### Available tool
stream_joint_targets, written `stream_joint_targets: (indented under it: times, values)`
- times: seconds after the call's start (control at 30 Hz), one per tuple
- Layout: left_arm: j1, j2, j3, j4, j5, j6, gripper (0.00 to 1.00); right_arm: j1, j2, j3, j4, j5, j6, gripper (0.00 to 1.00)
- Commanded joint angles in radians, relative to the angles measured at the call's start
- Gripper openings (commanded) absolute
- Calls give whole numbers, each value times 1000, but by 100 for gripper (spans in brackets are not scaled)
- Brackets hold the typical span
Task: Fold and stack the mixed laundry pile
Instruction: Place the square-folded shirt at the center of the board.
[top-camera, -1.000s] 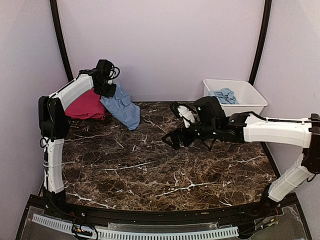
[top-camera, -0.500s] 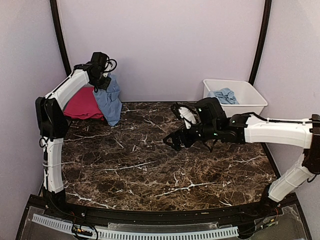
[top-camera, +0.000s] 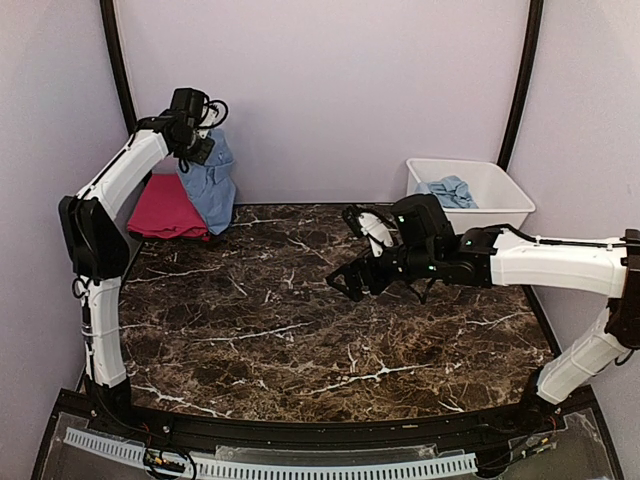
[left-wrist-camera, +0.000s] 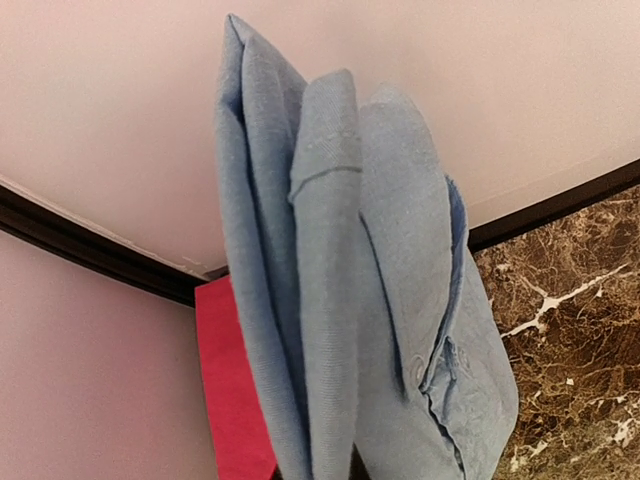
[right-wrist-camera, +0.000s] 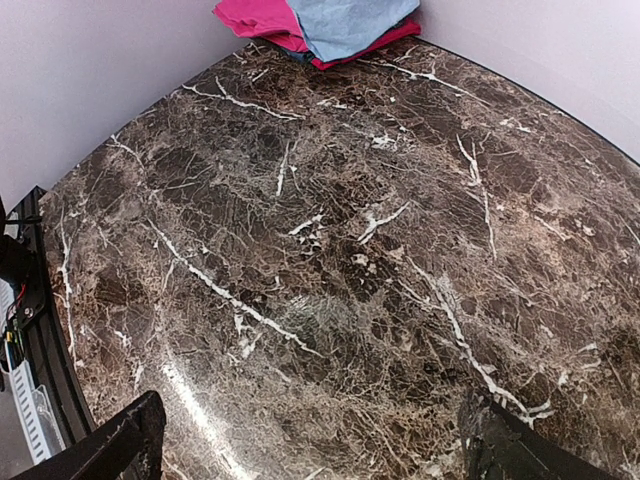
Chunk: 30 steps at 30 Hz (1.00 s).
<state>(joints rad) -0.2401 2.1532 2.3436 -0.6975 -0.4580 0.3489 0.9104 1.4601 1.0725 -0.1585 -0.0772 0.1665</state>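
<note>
Left gripper (top-camera: 203, 142) pinches soft blue shirt (top-camera: 214, 188) (limp vertical folds).

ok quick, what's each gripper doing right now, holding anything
left gripper: shut on the blue shirt, which hangs from it.
right gripper: open, holding nothing.

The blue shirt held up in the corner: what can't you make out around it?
- Blue shirt: gripped end cut off by the left wrist view's bottom edge.
- Left gripper: fingers covered by the shirt in its wrist view, too small overhead.
- Pink garment: partly behind the shirt in both views.
</note>
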Motion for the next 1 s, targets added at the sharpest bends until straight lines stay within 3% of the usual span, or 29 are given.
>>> stream_joint_targets:
  times: [0.0, 0.5, 0.77, 0.97]
  values:
    - [-1, -110, 45, 79, -36, 42, 0, -5, -27, -3, 17, 7, -2, 99]
    - [101, -80, -54, 144, -9, 67, 0, -7, 41, 77, -15, 7, -29, 99]
    - [204, -15, -56, 232, -37, 142, 0, -10, 111, 210, -102, 4, -70, 99]
    - [287, 53, -20, 225, 5, 111, 9, -20, 161, 291, -138, 2, -84, 99]
